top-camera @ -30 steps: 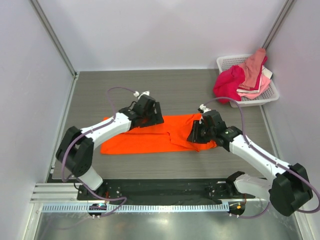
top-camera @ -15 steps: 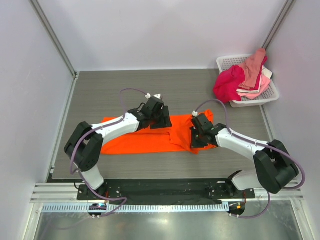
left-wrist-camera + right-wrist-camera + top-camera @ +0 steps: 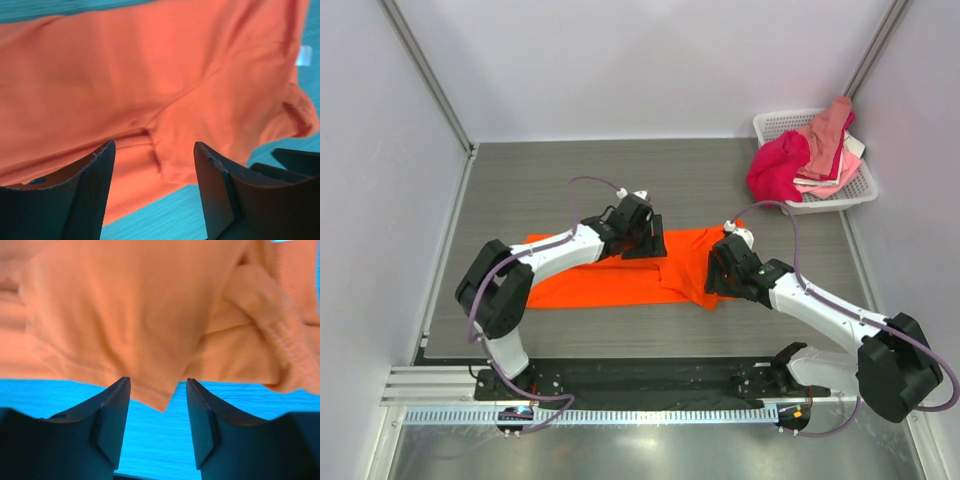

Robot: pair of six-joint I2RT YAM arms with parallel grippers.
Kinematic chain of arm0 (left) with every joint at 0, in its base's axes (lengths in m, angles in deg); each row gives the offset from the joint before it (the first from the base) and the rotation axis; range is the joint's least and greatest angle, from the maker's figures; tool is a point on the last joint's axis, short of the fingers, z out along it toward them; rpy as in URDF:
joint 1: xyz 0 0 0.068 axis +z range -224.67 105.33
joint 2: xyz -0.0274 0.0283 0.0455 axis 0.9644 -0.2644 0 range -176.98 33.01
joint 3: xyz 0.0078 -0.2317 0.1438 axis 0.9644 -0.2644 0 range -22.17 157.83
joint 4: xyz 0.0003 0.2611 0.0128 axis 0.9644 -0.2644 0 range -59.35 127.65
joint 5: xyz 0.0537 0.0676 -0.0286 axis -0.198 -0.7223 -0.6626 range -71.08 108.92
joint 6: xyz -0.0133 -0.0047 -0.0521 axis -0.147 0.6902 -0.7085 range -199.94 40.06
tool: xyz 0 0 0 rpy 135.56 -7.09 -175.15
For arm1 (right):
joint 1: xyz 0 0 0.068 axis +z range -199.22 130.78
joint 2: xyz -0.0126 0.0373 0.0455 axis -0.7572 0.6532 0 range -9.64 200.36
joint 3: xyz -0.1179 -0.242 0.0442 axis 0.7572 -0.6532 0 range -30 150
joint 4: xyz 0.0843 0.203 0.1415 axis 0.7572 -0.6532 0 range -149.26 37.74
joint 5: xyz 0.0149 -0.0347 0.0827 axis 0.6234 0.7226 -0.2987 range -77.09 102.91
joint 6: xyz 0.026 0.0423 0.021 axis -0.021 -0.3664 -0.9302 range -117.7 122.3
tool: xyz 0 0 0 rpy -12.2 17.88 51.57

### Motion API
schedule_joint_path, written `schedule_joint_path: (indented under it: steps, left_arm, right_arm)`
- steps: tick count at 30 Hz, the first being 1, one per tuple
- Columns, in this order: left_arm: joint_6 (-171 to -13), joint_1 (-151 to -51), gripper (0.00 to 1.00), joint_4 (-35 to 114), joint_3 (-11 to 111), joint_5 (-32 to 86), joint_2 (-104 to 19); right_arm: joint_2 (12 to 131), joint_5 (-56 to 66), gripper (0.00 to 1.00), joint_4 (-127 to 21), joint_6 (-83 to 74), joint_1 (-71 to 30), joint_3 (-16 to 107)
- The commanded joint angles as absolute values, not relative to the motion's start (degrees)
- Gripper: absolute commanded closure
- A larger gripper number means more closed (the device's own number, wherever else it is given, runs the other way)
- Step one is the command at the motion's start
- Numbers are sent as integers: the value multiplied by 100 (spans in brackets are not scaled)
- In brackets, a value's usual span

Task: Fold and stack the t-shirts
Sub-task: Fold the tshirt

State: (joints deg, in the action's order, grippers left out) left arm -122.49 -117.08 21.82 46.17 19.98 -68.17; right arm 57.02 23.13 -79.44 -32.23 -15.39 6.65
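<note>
The bright orange t-shirt [image 3: 610, 275] lies flat across the middle of the table, partly folded lengthwise. My left gripper [image 3: 642, 243] hovers over its far edge, jaws open and empty; the left wrist view shows the orange cloth [image 3: 150, 80] below them. My right gripper [image 3: 718, 278] is over the shirt's right end, open and empty, with a corner of the cloth [image 3: 160, 395] between the fingertips but not pinched. Magenta [image 3: 778, 168], salmon [image 3: 828, 130] and pale pink [image 3: 820, 184] t-shirts are heaped in the white basket [image 3: 860, 190].
The white lattice basket stands at the far right corner against the wall. Walls close in the table on the left, back and right. A black rail with the arm bases [image 3: 650, 380] runs along the near edge.
The right gripper has let go of the shirt's right end, which now lies folded inward, and drawn back slightly. The left gripper has shifted right along the far edge.
</note>
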Motion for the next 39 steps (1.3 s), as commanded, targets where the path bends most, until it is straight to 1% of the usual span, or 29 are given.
schedule_joint_path:
  steps: [1,2,5,8,10,13,14,16,17,19,20,21,22,23,24,25,26,27,28,29,30,31,32,34,35,36,37,38,39]
  left_arm:
    - [-12072,-11397,32,1613,4727,902,-6043]
    - [-12072,-11291,27,1542,4579,777,-5754]
    - [-12072,-10843,21,1243,4358,469,-5313]
    - [-12160,-10421,18,1015,4104,303,-4795]
    - [-12291,-10227,17,979,3849,170,-4364]
    - [-12441,-10104,15,1102,3472,-59,-3812]
    - [-12468,-10086,15,1128,3374,-85,-3704]
    - [-12573,-10060,15,1120,3225,-155,-3476]
    - [-12591,-10051,15,1094,3198,-182,-3423]
    - [-12635,-10051,16,1032,3093,-217,-3326]
    - [-12644,-10060,15,1040,3049,-209,-3317]
    - [-12618,-10051,16,1041,3005,-200,-3308]
    - [-12443,-10060,16,1041,2891,-61,-3351]
    - [-12381,-10060,16,1041,2890,-59,-3352]
    - [-12310,-10068,16,1041,2873,19,-3387]
    - [-12240,-10068,17,1041,2855,238,-3439]
    - [-12057,-10112,18,1032,2829,396,-3509]
    - [-11994,-10138,19,1006,2811,494,-3545]
    - [-11941,-10234,20,962,2811,547,-3563]
    - [-11801,-10314,20,901,2741,556,-3563]
    - [-11730,-10410,20,909,2680,539,-3537]
    - [-11695,-10516,20,900,2627,434,-3502]
    - [-11694,-10743,20,883,2531,268,-3440]
    - [-11572,-11164,20,935,2460,205,-3422]
    - [-11519,-11315,21,944,2468,178,-3440]
    - [-11414,-11456,22,935,2494,152,-3518]
    - [-11361,-11744,22,944,2538,91,-3588]
    - [-11308,-11878,23,883,2582,29,-3650]
    - [-11221,-12001,24,865,2661,20,-3816]
  right_arm:
    - [5514,3066,43,-7757,-3891,-1599,534]
    - [5523,3162,38,-7757,-4049,-1599,516]
    - [5654,3392,37,-7643,-4655,-1617,411]
    - [5935,3489,32,-7433,-5017,-1661,323]
    - [6215,3462,32,-7204,-5087,-1722,314]
    - [6567,3165,33,-6756,-4974,-2143,384]
    - [6830,2807,33,-6581,-4791,-2283,419]
    - [7261,2549,35,-6264,-4675,-2767,699]
    - [7794,2452,36,-6185,-4474,-2847,883]
    - [8394,2390,36,-6201,-4297,-3005,1743]
    - [9154,2320,36,-6201,-4210,-3032,2120]
    - [9553,2137,36,-6315,-4026,-3084,3099]
    - [10897,1822,34,-6829,-3720,-3189,5162]
    - [10910,1819,32,-7139,-3717,-3190,6001]
    - [11859,1845,30,-7577,-3612,-3208,6905]
    - [12208,1906,25,-7999,-3515,-3243,7767]
    - [12498,1976,13,-8621,-3427,-3243,9081]
    - [12667,2081,9,-8801,-3305,-3226,9459]
    - [12573,2108,4,-8864,-3234,-3182,9611]
    - [12398,2196,4,-8769,-3137,-3147,9369]
    - [11900,2327,4,-8646,-2980,-3111,9079]
    - [11643,2337,4,-8497,-2952,-3085,8702]
    - [11388,2311,4,-8121,-2943,-3085,7820]
    - [10616,2198,4,-7637,-2943,-3085,6875]
    - [10386,2144,5,-7199,-2943,-3093,6079]
    - [10070,2074,5,-7047,-2960,-3094,5757]
    - [9928,1934,5,-6906,-2978,-3102,5476]
    - [9804,1829,5,-6609,-2987,-3111,4960]
    - [9690,1740,6,-6449,-3013,-3102,4711]
